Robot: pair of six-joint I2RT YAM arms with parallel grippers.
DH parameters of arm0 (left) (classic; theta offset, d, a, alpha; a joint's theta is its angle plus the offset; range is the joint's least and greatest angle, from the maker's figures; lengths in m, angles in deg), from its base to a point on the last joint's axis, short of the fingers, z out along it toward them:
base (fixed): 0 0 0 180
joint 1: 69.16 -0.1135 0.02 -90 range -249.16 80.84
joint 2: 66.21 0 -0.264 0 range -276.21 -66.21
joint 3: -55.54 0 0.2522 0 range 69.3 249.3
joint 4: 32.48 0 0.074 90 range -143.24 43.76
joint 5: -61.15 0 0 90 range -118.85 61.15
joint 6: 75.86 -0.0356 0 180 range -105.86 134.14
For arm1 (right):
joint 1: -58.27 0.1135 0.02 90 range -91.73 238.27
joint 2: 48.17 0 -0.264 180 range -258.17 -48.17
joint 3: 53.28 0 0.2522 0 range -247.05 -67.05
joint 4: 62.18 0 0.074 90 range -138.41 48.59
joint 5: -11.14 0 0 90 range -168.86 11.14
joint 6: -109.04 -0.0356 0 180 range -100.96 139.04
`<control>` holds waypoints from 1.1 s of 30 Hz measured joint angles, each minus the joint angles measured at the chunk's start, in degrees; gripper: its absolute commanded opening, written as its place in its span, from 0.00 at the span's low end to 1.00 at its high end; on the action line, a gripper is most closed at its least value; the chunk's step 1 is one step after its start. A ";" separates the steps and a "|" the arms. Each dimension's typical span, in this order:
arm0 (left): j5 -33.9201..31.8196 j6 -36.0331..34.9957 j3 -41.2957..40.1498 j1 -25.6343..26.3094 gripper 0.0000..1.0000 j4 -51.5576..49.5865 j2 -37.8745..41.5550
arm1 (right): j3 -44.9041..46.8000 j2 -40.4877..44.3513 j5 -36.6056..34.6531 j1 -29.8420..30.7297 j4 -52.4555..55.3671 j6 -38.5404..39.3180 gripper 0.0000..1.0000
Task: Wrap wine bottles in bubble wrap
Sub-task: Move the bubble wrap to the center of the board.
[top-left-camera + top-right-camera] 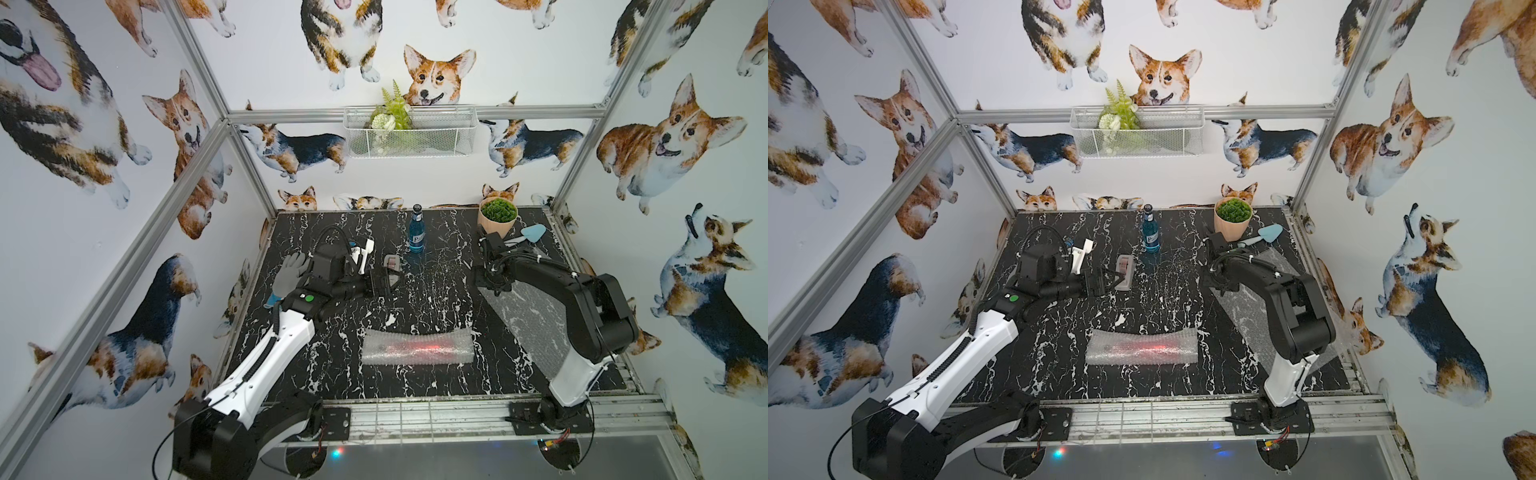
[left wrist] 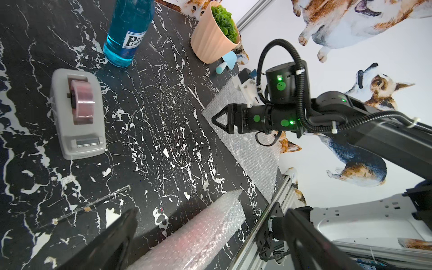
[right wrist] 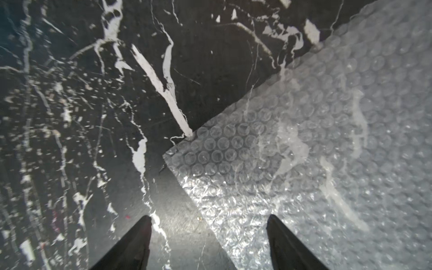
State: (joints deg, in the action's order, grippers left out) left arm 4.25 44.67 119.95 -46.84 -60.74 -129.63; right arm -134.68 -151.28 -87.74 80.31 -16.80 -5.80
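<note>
The red-pink bottle [image 1: 419,345] is lying on its side at 6 o'clock on the counter [image 1: 324,374]. It is showing through the bubble wrap roll [image 1: 374,353] closed around it, and the roll's ends are reaching past it toward 9 and 3 o'clock. The blue bottle [image 1: 416,232] is standing upright and bare at 12 o'clock, well apart from the roll. The flat bubble wrap sheet [image 1: 536,328] is lying at 3 to 4 o'clock, along the counter's edge.

The right pincer [image 3: 208,216] is hanging low over the sheet's corner nearest the counter's centre. Its jaws are standing apart, released. One fingertip [image 3: 278,231] is sitting over the film and the other over bare counter, with the sheet's edge running between them. Nothing is being clamped.

The left pincer [image 2: 211,210] is hovering toward 10 o'clock from the centre, with its jaws spread wide and gripping nothing. It is pointing at the grey tape dispenser [image 1: 392,266] just beside it, which is sitting between that pincer and the blue bottle.

A peach plant pot [image 1: 496,220] is standing in the 1 o'clock corner, with a pale blue scoop [image 1: 532,232] lying next to it. In a top view, a grey glove [image 1: 291,274] is showing at 9 o'clock, behind the left arm. A wire basket [image 1: 440,137] holding greenery is hanging on the back wall above 12 o'clock.
</note>
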 measured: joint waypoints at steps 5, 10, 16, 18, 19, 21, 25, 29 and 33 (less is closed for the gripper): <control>-0.02 -0.42 -0.76 -0.48 1.00 -1.03 0.24 | -1.84 -5.09 -1.33 0.33 0.57 1.70 0.60; -0.02 -1.18 -0.76 -0.61 1.00 -1.92 0.42 | -3.30 -6.67 -1.03 0.09 0.07 2.05 0.41; -0.04 -1.62 -1.16 -0.83 1.00 -2.69 1.22 | -3.37 -7.28 0.46 0.02 -2.01 0.92 0.12; -0.07 -1.81 -1.16 -0.98 1.00 -3.19 1.62 | -3.17 -7.13 1.31 0.02 -2.71 0.57 0.03; -0.04 -1.88 -1.16 -0.98 1.00 -3.41 1.77 | -3.02 -6.88 1.53 -0.07 -2.97 0.35 0.02; -0.02 -2.12 -2.03 -1.14 1.00 -2.95 2.27 | -2.99 -6.54 2.36 -0.02 -2.82 -0.50 0.02; -0.02 -2.23 -3.63 -1.55 1.00 -4.76 2.67 | -4.59 -5.81 6.51 1.81 0.26 -3.91 0.00; 0.04 -2.25 -4.04 -1.84 1.00 -4.63 2.91 | -9.94 -6.49 10.67 4.68 0.13 -10.12 0.00; 0.35 -2.23 -4.55 -2.16 1.00 -4.81 3.02 | -17.42 -10.67 12.04 6.78 -0.74 -16.79 0.00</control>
State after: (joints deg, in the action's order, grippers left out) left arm 4.60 42.44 115.41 -49.00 -65.55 -126.62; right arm -152.10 -161.95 -75.70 87.09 -17.54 -22.59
